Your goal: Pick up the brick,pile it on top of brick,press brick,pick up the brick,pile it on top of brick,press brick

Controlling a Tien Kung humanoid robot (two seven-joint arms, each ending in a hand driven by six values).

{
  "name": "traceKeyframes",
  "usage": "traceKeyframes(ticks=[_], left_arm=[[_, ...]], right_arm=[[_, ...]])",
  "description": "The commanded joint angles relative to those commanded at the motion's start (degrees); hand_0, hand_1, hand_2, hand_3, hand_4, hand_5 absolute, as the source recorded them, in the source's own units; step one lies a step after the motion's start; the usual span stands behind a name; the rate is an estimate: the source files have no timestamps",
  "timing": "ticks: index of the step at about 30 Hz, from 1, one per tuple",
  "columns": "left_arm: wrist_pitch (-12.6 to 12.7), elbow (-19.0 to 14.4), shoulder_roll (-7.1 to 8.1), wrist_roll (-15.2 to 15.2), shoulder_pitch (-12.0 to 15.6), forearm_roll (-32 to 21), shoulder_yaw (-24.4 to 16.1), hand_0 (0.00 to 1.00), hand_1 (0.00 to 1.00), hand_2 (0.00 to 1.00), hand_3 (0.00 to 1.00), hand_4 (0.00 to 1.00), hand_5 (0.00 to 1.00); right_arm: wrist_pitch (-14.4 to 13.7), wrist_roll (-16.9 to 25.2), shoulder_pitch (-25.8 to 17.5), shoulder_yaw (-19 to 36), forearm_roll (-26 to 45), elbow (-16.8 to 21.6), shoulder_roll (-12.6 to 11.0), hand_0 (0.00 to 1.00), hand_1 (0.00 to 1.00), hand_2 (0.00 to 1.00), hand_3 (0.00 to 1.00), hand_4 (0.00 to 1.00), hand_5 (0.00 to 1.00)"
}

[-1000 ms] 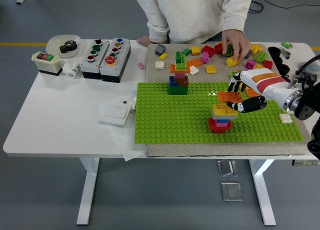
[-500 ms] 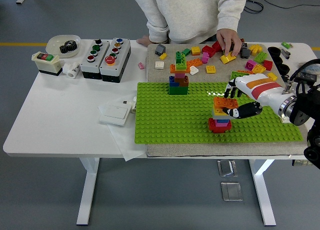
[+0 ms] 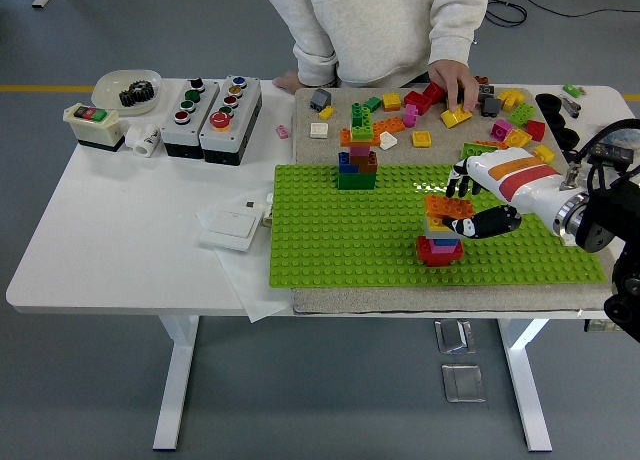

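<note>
Right hand (image 3: 478, 198) fingers gripping orange brick (image 3: 449, 206) atop small brick stack (image 3: 440, 242), partly hiding it, left hand out of frame, person's hand (image 3: 453, 83) touching loose bricks

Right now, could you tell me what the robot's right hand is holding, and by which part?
The right hand grips the orange brick by its right end, thumb below and fingers above, on top of the short brick stack.

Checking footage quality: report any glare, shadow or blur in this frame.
Head view: even, soft lighting and sharp focus throughout; a small white glare streak on the green studded baseplate beside the robot's right hand; only faint shadows under the white table.
</note>
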Motion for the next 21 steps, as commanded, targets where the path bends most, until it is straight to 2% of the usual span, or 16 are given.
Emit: traceKeyframes(ticks=[21], left_arm=[[-0.05,0.00,0.07,0.09,0.04,-0.26,0.48,0.788,0.732,0.636,0.558,0.581,0.602]], right_arm=[[-0.50,4.60,0.91,-1.72,-2.84,-2.31,0.10,0.571,0.511,0.543,0.497,0.748,0.368]])
